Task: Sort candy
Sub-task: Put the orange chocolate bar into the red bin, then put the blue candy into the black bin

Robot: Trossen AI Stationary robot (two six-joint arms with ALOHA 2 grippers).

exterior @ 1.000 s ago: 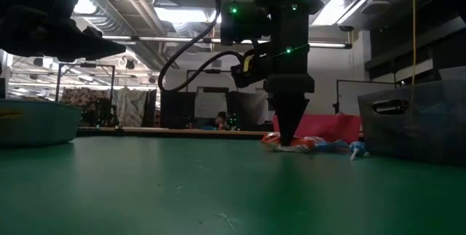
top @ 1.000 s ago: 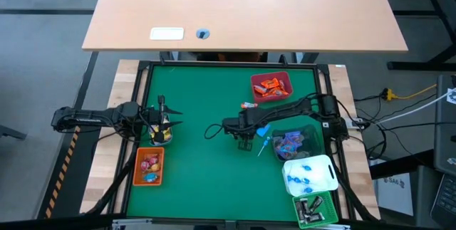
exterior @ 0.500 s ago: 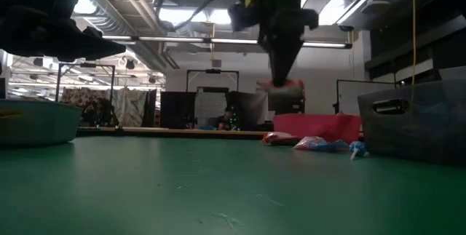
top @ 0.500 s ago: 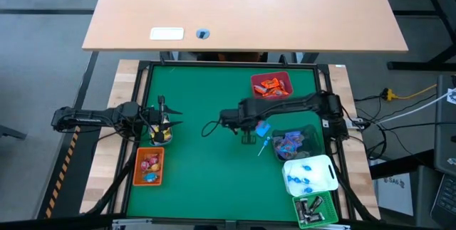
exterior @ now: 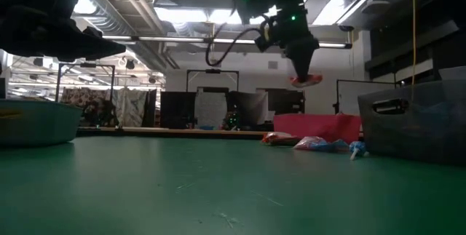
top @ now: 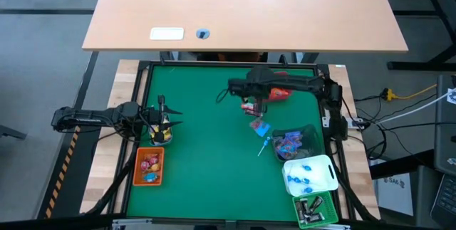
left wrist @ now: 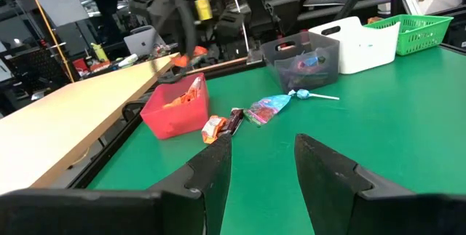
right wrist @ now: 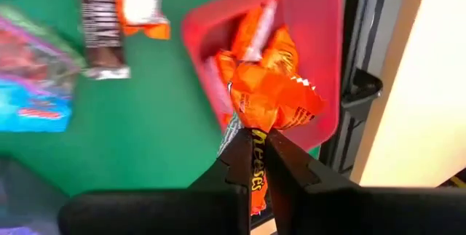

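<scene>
Right gripper [right wrist: 258, 155] pinches orange Reese's candy [right wrist: 271, 100], hanging above red bin [right wrist: 320, 60]. Transport step; next, centre over bin, release. Left gripper [left wrist: 258, 155] open, idle near orange bin [top: 149, 166].

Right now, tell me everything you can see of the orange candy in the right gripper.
The orange candy is a crinkly, glossy orange wrapper, pinched at one end between the fingers of the right gripper; "Reese's" lettering shows on the part clamped there. The wrapper flares out beyond the fingertips. It hangs in the air above the red bin, which already holds other orange wrappers, and touches only the gripper. In the low view it hangs well above the green mat.
</scene>
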